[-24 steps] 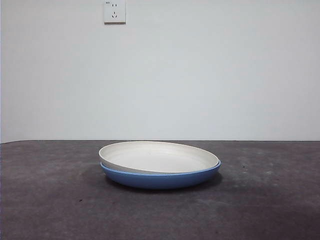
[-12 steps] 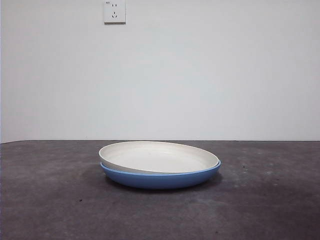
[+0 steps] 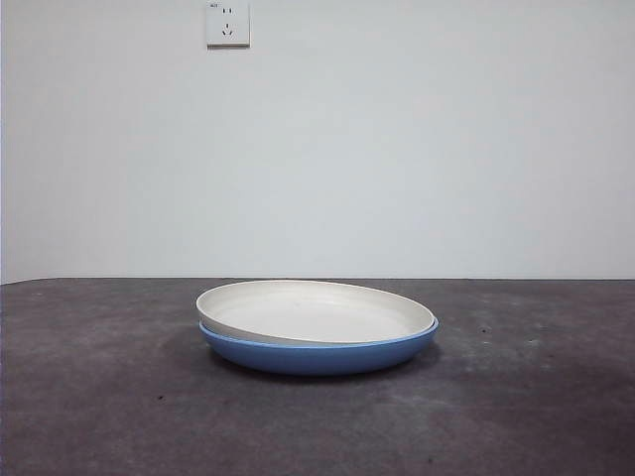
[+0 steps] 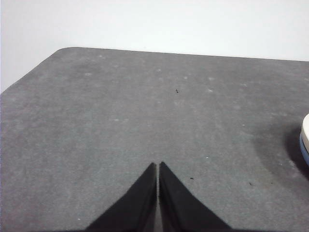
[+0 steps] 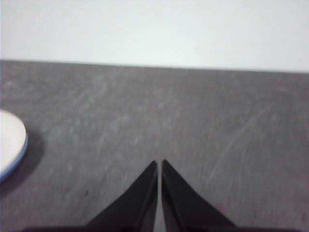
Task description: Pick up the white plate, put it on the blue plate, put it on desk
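The white plate point(image 3: 316, 309) rests inside the blue plate point(image 3: 317, 352), slightly tilted, near the middle of the dark grey desk point(image 3: 99, 397) in the front view. My left gripper point(image 4: 158, 165) is shut over bare desk, and an edge of the white plate point(image 4: 305, 129) on the blue plate point(image 4: 304, 149) shows off to one side of it. My right gripper point(image 5: 159, 163) is shut as well, also above bare desk, with the white plate point(image 5: 10, 140) and the blue plate's rim point(image 5: 19, 153) at the side. Neither gripper shows in the front view.
A white wall with a socket point(image 3: 227, 23) stands behind the desk. The desk's rounded corner point(image 4: 63, 50) shows in the left wrist view.
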Controlling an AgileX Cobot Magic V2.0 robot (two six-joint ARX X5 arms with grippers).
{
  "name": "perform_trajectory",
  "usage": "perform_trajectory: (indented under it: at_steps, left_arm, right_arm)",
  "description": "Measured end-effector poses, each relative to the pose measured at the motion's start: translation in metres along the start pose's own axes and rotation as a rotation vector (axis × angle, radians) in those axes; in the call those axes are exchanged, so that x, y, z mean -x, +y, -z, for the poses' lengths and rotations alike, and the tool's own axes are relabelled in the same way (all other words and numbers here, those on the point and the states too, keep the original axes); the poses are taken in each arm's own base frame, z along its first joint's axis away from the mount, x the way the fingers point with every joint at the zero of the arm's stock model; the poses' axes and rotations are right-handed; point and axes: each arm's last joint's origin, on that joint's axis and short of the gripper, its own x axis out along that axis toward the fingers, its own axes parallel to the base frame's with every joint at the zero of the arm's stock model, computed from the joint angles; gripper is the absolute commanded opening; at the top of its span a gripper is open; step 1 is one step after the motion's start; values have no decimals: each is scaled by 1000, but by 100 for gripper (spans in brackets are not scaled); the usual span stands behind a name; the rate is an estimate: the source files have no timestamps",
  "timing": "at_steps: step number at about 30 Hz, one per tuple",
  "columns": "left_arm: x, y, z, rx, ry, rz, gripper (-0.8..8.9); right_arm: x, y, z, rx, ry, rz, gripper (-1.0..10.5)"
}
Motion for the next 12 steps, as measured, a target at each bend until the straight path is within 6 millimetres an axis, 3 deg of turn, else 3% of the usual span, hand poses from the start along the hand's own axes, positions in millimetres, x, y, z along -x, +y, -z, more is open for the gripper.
perform_trajectory:
  at_steps: [12]
  left_arm:
    - [0, 0, 0, 0, 0, 0, 9]
  right_arm:
    - [0, 0, 4, -34, 37, 2, 8]
